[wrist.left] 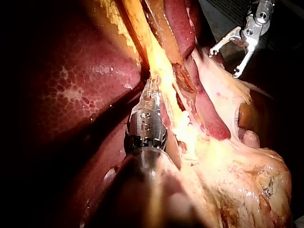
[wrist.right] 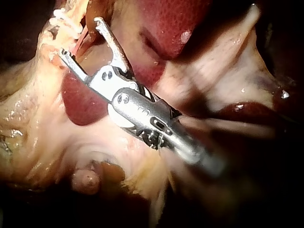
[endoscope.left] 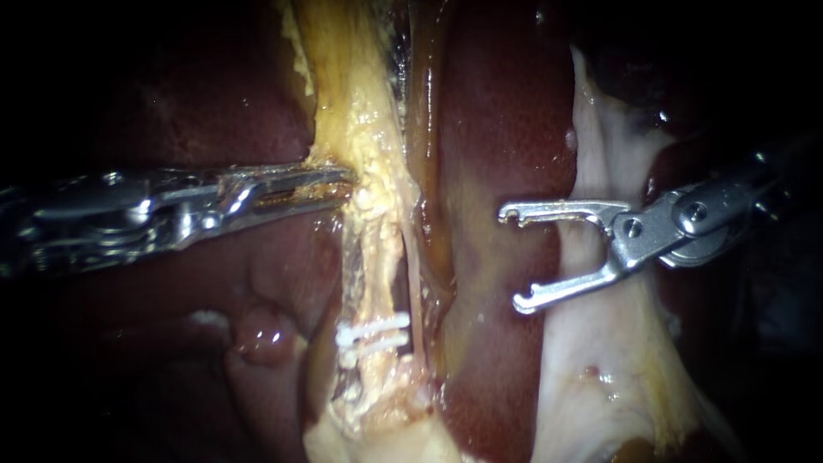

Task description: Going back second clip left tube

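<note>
A yellowish tube [endoscope.left: 377, 257] runs down the middle of the endoscope view, with two white clips [endoscope.left: 373, 336] across it low down. My left instrument [endoscope.left: 336, 180] has its jaws shut on the yellow tissue at the top of this tube; the left wrist view shows the jaws [wrist.left: 152, 86] buried in the same strand. My right instrument [endoscope.left: 513, 257] hangs to the right of the tube with its jaws wide open and empty, in front of dark red liver [endoscope.left: 506, 129]. The right wrist view shows the open jaws [wrist.right: 80, 37] clear of the tissue.
Pale whitish tissue [endoscope.left: 600, 343] lies under and behind the right instrument. A brownish strand [endoscope.left: 429, 171] runs beside the tube on its right. Liver [wrist.left: 80, 71] flanks the left instrument. My right instrument [wrist.left: 224, 63] shows far off in the left wrist view.
</note>
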`<control>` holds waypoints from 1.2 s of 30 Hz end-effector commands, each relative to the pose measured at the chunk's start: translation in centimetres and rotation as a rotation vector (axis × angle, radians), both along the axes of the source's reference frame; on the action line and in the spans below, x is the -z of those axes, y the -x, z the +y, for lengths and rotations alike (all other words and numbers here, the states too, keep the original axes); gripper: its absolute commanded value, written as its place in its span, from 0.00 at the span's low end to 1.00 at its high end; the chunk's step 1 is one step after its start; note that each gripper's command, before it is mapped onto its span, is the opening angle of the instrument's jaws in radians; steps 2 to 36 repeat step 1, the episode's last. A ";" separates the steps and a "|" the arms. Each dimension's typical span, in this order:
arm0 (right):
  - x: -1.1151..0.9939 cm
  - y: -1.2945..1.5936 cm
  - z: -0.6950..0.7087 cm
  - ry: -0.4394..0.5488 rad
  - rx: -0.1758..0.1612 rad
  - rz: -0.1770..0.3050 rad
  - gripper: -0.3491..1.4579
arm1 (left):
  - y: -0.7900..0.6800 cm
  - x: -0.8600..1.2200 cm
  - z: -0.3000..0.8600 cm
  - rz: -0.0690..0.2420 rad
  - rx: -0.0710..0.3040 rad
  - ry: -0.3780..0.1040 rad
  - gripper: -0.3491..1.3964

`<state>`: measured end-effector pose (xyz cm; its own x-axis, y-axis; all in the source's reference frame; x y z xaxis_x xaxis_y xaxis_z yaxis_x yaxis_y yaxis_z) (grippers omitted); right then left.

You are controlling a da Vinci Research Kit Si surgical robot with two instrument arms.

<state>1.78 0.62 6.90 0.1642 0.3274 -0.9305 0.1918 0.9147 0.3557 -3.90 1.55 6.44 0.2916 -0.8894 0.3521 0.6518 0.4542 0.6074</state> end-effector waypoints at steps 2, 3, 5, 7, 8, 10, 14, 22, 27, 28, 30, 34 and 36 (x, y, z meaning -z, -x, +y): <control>0.01 0.00 0.01 0.000 -0.001 0.000 0.52 | 0.00 0.01 0.00 0.000 0.000 0.000 0.00; 0.01 0.00 0.01 0.000 -0.001 0.000 0.52 | 0.00 0.01 0.00 0.000 0.000 0.000 0.00; 0.01 0.00 0.01 0.000 -0.001 0.000 0.52 | 0.00 0.01 0.00 0.000 0.000 0.000 0.00; 0.01 0.00 0.01 0.000 -0.001 0.000 0.52 | 0.00 0.01 0.00 0.000 0.000 0.000 0.00; 0.01 0.00 0.01 0.000 -0.001 0.000 0.52 | 0.00 0.01 0.00 0.000 0.000 0.000 0.00; 0.01 0.00 0.01 0.000 -0.001 0.000 0.52 | 0.00 0.01 0.00 0.000 0.000 0.000 0.00; 0.01 0.00 0.01 0.000 -0.001 0.000 0.52 | 0.00 0.01 0.00 0.000 0.000 0.000 0.00; 0.01 0.00 0.01 0.000 -0.001 0.000 0.52 | 0.00 0.01 0.00 0.000 0.000 0.000 0.00; 0.01 0.00 0.01 0.000 -0.001 0.000 0.52 | 0.00 0.01 0.00 0.000 0.000 0.000 0.00; 0.01 0.00 0.01 0.000 -0.001 0.000 0.52 | 0.00 0.01 0.00 0.000 0.000 0.000 0.00; 0.01 0.00 0.01 0.000 -0.001 0.000 0.52 | 0.00 0.01 0.00 0.000 0.000 0.000 0.00; 0.01 0.00 0.01 0.000 -0.001 0.000 0.52 | 0.00 0.01 0.00 0.000 0.000 0.000 0.00; 0.01 0.00 0.01 0.000 -0.001 0.000 0.52 | 0.00 0.01 0.00 0.000 0.000 0.000 0.00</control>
